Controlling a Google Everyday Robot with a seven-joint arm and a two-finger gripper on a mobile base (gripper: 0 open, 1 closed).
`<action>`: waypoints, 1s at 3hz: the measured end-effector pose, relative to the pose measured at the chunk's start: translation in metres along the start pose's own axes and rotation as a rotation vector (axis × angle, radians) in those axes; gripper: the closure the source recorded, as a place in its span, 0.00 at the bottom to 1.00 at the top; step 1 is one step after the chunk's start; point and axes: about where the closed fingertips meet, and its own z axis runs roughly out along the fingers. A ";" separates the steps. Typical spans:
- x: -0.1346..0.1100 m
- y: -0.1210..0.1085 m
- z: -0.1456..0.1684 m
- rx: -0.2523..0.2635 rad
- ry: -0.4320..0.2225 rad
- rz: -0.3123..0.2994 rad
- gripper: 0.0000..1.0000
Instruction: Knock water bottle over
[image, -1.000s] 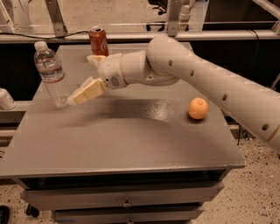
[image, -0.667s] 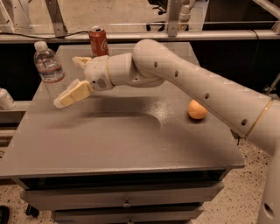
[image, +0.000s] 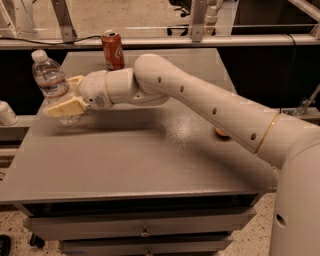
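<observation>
Gripper (image: 61, 95) at the table's back left corner, its two cream fingers (image: 66, 106) spread apart and not clamped on anything. One flat, wedge-shaped finger crosses in front of the water bottle's (image: 50, 80) lower part, and the other shows just behind it, so the bottle seems to stand between them. Whether either finger presses on it is hard to tell.

That one bottle is clear ribbed plastic with a white cap. It stands on its base near the left edge and seems to lean a little, cap toward the left.

Behind it, near the far edge, stands one red soda can (image: 114, 49), upright, a smooth metal cylinder well apart from the bottle. One orange (image: 221, 133) peeks out from under the arm on the table's right side, mostly hidden.

The arm (image: 200, 105) is smooth, white and tube-shaped. It reaches in from the lower right, runs low over the top and bends at a rounded wrist before the gripper.

The table (image: 125, 165) is grey with a speckled, matte top, and two drawer fronts show below it.
</observation>
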 end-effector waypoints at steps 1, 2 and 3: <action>0.002 0.000 0.004 -0.001 -0.007 -0.001 0.65; 0.000 -0.004 -0.007 0.009 0.011 -0.011 0.87; -0.007 -0.012 -0.035 0.036 0.072 -0.039 1.00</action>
